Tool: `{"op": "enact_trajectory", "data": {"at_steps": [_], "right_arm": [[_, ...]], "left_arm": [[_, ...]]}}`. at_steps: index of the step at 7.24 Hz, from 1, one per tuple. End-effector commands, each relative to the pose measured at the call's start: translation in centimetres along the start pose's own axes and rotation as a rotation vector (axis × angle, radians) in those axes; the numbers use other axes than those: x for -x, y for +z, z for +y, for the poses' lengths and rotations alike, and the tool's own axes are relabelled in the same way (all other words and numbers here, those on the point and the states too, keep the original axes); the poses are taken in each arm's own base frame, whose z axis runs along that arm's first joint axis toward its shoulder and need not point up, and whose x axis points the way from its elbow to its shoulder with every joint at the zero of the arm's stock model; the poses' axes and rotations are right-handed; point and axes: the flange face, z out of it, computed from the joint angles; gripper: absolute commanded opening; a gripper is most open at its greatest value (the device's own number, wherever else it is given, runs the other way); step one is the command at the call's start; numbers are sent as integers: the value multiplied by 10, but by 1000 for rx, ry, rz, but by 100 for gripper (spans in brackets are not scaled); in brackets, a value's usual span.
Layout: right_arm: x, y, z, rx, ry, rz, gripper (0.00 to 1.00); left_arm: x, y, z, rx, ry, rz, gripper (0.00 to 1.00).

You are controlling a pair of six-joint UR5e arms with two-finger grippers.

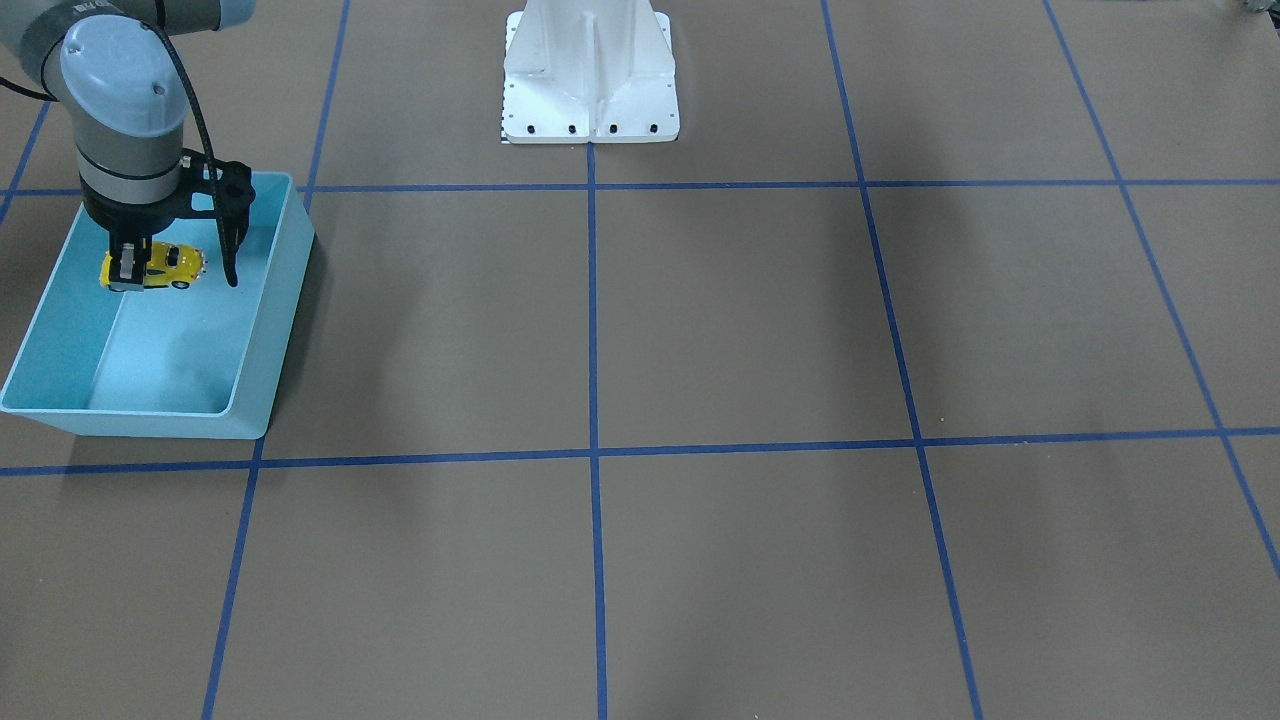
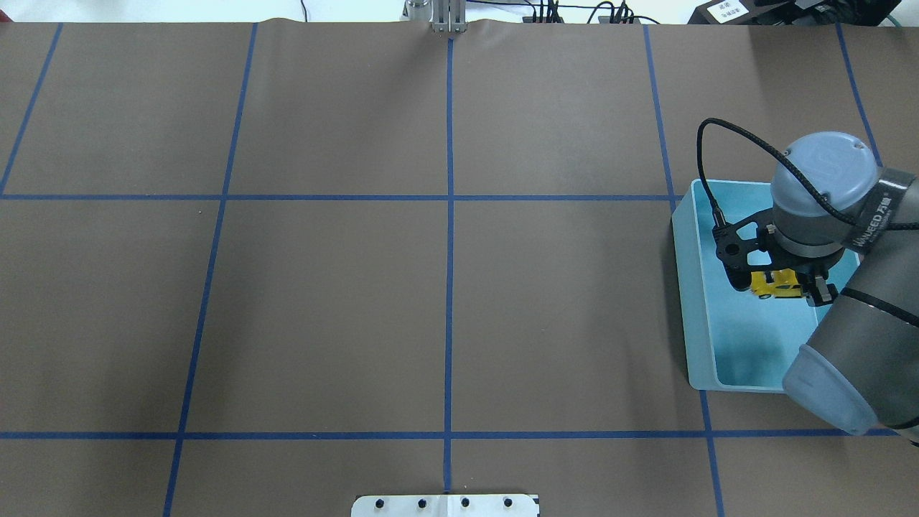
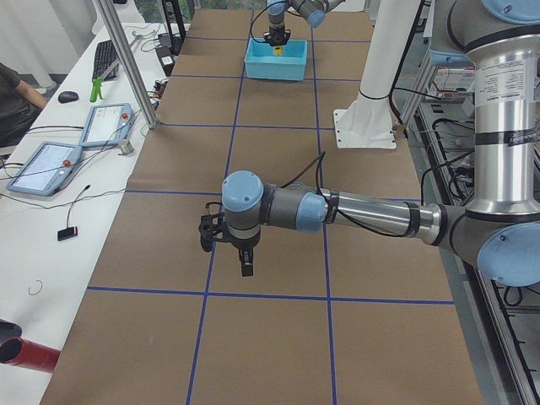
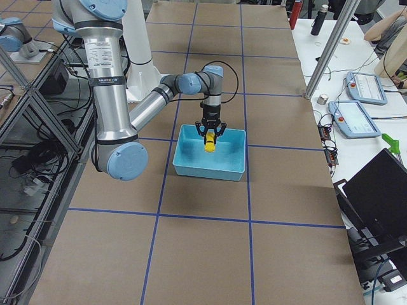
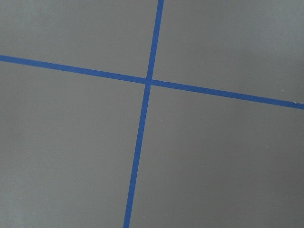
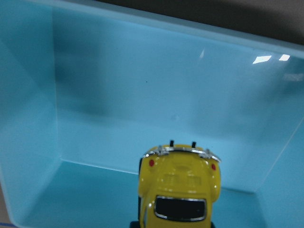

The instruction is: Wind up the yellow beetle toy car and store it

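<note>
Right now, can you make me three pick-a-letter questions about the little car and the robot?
1. Where is the car compared with the bin? A. outside it B. over its floor C. under it
2. What colour is the bin? A. light blue B. red C. green
3. What is the right tool doing? A. hanging open B. pushing the bin C. letting go of the car
Answers: B, the car shows against the bin's inside; A, its walls are light blue; C, it is opening around the car.

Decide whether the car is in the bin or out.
In: the car lies within the bin's walls, being released by the right gripper.
</note>
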Motion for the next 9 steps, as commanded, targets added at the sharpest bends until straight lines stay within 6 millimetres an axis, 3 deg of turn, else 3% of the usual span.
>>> {"op": "enact_trajectory", "data": {"at_steps": [1, 2, 3, 4, 5, 6, 8, 9], "right_arm": [[-14, 8, -11, 5, 11, -20, 83], [-14, 8, -11, 1, 16, -23, 98], [-21, 3, 4, -18, 51, -31, 99], [-36, -7, 39, -79, 137, -61, 99], [-59, -14, 102, -113, 275, -73, 99], [-78, -6, 167, -151, 420, -115, 99], [-85, -12, 296, -201, 680, -114, 99], [-81, -4, 349, -202, 797, -124, 99]], "left_arm": [[0, 1, 0, 1, 0, 0, 100], [1, 0, 0, 0, -2, 0, 100], [1, 0, 0, 0, 0, 0, 100], [1, 0, 0, 0, -2, 0, 100], [1, 0, 0, 0, -2, 0, 100], [1, 0, 0, 0, -2, 0, 100], [1, 0, 0, 0, -3, 0, 100], [1, 0, 0, 0, -3, 0, 100]]}}
